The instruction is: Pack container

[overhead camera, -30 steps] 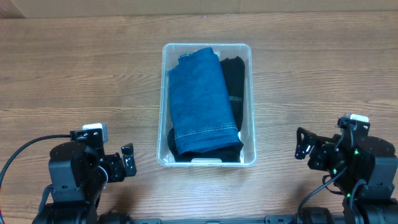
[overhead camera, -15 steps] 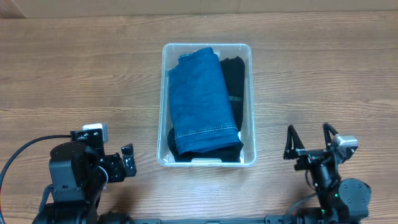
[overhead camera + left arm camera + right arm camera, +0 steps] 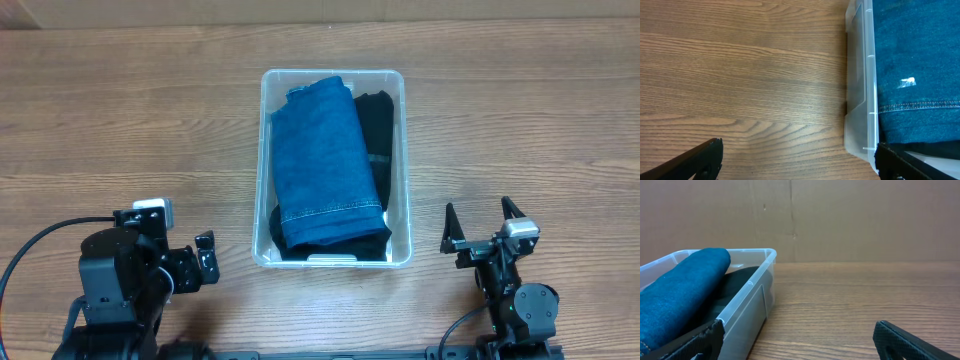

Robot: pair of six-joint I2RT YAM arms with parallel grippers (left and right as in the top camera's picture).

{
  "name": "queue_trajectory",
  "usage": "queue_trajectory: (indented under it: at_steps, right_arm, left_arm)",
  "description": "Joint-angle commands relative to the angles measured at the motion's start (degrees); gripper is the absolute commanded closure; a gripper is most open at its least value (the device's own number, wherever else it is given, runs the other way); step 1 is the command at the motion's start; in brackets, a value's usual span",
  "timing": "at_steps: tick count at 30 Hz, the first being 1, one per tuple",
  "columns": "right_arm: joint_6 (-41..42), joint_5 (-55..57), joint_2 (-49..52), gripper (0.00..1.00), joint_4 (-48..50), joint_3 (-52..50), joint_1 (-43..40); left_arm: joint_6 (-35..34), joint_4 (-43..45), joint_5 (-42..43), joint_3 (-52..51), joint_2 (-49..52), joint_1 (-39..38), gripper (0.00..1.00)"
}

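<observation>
1. Along the near edge of the table (image 3: pixel 120 100), toward its right corner, the right gripper (image 3: pixel 477 208) is turning. A second ago it was sitting closer to the right edge with its fingers aimed sideways at the bin. Now it is sliding inward along the near edge, with its fingers pointing at the far edge.
2. Its fingers are spreading wide and holding nothing (the right wrist view is showing only bare wood and the bin's corner between them).
3. Toward the near-left corner, the left gripper (image 3: pixel 205 257) is staying exactly where it was. It is also gaping wide and carrying nothing.
4. The container (image 3: pixel 405 160) is sitting midway between the left and right edges, a little closer to the far edge, and it is not shifting at all.
5. A folded blue denim piece (image 3: pixel 325 160) is lying inside it, over a black garment (image 3: pixel 378 130) that is showing along the right wall and the near end. Neither is moving.
6. No loose item is showing on the wood and both grippers are hanging free. So I am judging the packing to be essentially finished, with the right arm settling into a rest pose rather than reaching for anything.
</observation>
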Motion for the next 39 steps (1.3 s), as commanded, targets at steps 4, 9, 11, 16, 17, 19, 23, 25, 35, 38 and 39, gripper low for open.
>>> queue_trajectory:
  at_steps: [4, 9, 11, 16, 17, 19, 23, 25, 35, 38, 39]
  right_arm:
    - [-0.94, 0.76, -0.61, 0.0, 0.33, -0.59, 0.52]
    - [-0.94, 0.76, -0.61, 0.0, 0.33, -0.59, 0.52]
    - [-0.94, 0.79, -0.61, 0.0, 0.33, -0.59, 0.52]
    - [-0.94, 0.79, -0.61, 0.0, 0.33, -0.59, 0.52]
    - [-0.94, 0.79, -0.61, 0.0, 0.33, -0.59, 0.52]
    - [-0.94, 0.76, -0.61, 0.0, 0.33, -0.59, 0.52]
    - [-0.94, 0.79, -0.61, 0.0, 0.33, -0.59, 0.52]
    - [-0.94, 0.79, -0.61, 0.0, 0.33, -0.59, 0.52]
    - [-0.94, 0.76, -0.61, 0.0, 0.33, -0.59, 0.52]
    - [-0.94, 0.76, -0.61, 0.0, 0.33, -0.59, 0.52]
    - [-0.94, 0.76, -0.61, 0.0, 0.33, -0.59, 0.52]
  left_arm:
    - [-1.22, 0.15, -0.37, -0.26, -0.24, -0.02, 0.0]
    - [-1.22, 0.13, -0.37, -0.26, -0.24, -0.02, 0.0]
    - [-1.22, 0.13, -0.37, -0.26, -0.24, -0.02, 0.0]
    - [-1.22, 0.11, -0.35, -0.28, -1.88, -0.11, 0.0]
    - [-1.22, -0.57, -0.37, -0.44, -2.67, -0.04, 0.0]
    - [-0.92, -0.66, -1.77, -2.45, -5.68, -0.04, 0.0]
    - [-0.79, 11.37, -3.32, -16.74, -17.31, -0.04, 0.0]
    - [-0.79, 19.21, -3.08, -23.63, -23.19, -0.04, 0.0]
    - [5.53, 59.1, -3.54, -45.42, -35.56, 0.0, 0.0]
    - [5.51, 70.31, -3.56, -51.28, -35.56, 0.0, 0.0]
    - [5.6, 70.2, -3.89, -51.71, -35.56, 0.02, 0.0]
